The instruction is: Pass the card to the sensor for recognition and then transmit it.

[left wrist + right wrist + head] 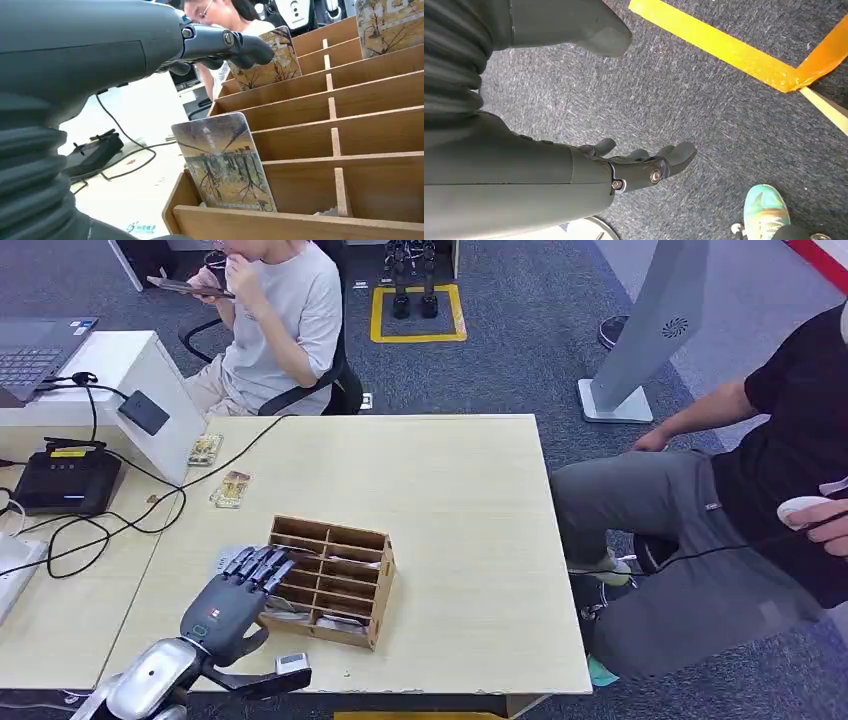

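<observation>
The left robot hand (238, 598) hovers with fingers spread wide and holding nothing, at the near-left end of the rack (345, 602). The right robot hand (644, 167) hangs loosely curled and bare over the carpet. A card (223, 162) stands upright in the rack's end slot. Best to pinch its top edge squarely and lift straight up, so the rack stays put on the tabletop (460, 500).

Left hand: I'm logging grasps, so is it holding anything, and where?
Nothing yet: the left hand hovers over the wooden organizer, fingers above a card.
</observation>
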Robot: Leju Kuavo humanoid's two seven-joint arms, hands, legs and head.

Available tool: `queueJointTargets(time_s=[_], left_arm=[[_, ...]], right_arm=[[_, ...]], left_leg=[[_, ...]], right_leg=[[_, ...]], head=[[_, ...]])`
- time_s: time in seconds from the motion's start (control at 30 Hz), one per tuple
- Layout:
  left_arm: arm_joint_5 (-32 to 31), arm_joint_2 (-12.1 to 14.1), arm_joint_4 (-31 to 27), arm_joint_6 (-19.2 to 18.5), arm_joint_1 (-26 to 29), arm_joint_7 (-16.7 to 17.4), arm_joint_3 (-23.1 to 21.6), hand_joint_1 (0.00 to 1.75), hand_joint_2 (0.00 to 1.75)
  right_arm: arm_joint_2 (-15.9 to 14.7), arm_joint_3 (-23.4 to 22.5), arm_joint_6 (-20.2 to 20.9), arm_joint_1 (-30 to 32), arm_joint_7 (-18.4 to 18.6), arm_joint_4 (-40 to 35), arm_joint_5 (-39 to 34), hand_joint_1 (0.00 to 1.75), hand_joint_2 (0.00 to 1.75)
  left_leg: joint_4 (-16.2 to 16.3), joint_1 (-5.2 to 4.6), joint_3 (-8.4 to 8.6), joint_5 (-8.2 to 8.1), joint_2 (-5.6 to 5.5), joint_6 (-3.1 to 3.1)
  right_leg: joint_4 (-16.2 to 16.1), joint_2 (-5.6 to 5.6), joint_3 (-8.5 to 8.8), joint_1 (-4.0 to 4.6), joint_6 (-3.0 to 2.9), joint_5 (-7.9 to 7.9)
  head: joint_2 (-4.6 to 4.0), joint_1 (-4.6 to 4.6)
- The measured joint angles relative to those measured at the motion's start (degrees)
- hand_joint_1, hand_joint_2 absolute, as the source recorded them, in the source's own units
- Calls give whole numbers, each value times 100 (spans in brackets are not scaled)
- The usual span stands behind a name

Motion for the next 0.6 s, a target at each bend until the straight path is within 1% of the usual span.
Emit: queueJointTargets(time_s=[0.03,0.07,0.1,0.17,0.33,0.6], left_arm=[[-18,0,0,0,1,7,0,21,175],[-24,0,-2,0,1,7,0,136,175],[-28,0,0,0,1,7,0,169,175],[-28,0,0,2,3,7,0,175,175],[-74,-2,0,11,7,9,0,175,175],[-98,-2,0,37,23,9,0,175,175]], right_arm=[[0,0,-2,0,-2,0,0,0,175],[0,0,-2,0,-2,0,0,0,175],[0,0,-2,0,-4,0,0,0,175],[0,0,-22,0,-24,0,0,0,175],[0,0,-83,0,-118,0,2,0,175],[0,0,-87,0,-138,0,4,0,175]], left_leg=[[0,0,0,0,0,0],[0,0,0,0,0,0],[0,0,0,0,0,0],[0,0,0,0,0,0],[0,0,0,0,0,0],[0,0,1,0,0,0]], right_leg=[[0,0,0,0,0,0],[0,0,0,0,0,0],[0,0,0,0,0,0],[0,0,0,0,0,0],[0,-1,1,0,0,0],[0,0,0,0,0,0]], head=[[0,0],[0,0],[0,0],[0,0],[0,2],[0,0]])
